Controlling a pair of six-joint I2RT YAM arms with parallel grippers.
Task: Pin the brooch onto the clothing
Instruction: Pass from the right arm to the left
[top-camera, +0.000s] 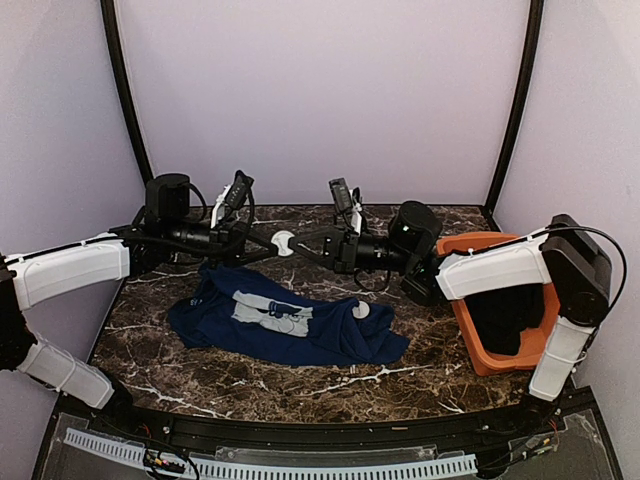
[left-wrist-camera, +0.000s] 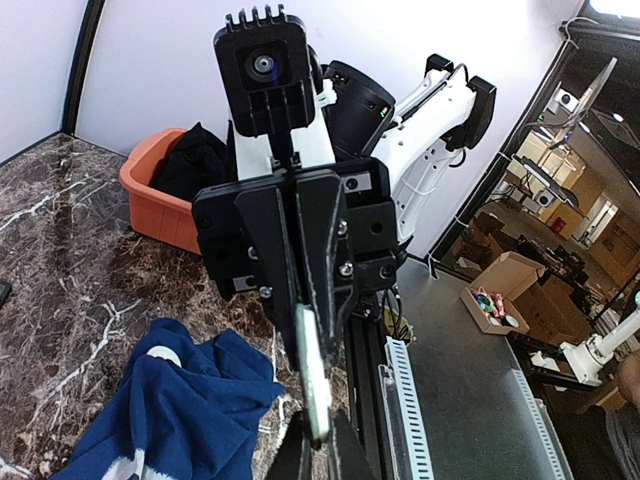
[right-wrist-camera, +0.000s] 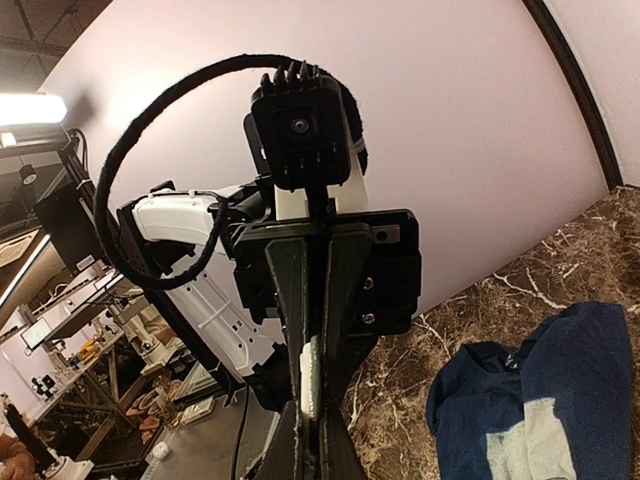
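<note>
The brooch (top-camera: 283, 243), a small round white-edged disc, hangs in the air above the table's back, between the two grippers that meet tip to tip. My left gripper (top-camera: 272, 243) is shut on it from the left and my right gripper (top-camera: 297, 243) from the right. In the left wrist view the brooch (left-wrist-camera: 316, 385) stands edge-on in my left gripper (left-wrist-camera: 318, 440). In the right wrist view the brooch (right-wrist-camera: 311, 378) is pinched in my right gripper (right-wrist-camera: 308, 440). The clothing (top-camera: 290, 325), a crumpled navy T-shirt with a pale print, lies on the table below; it also shows as clothing (left-wrist-camera: 170, 410) and clothing (right-wrist-camera: 540, 400).
A small white round piece (top-camera: 362, 310) lies on the shirt's right part. An orange bin (top-camera: 470, 330) holding a black garment (top-camera: 505, 315) stands at the table's right edge, behind my right arm. Walls close the back and both sides.
</note>
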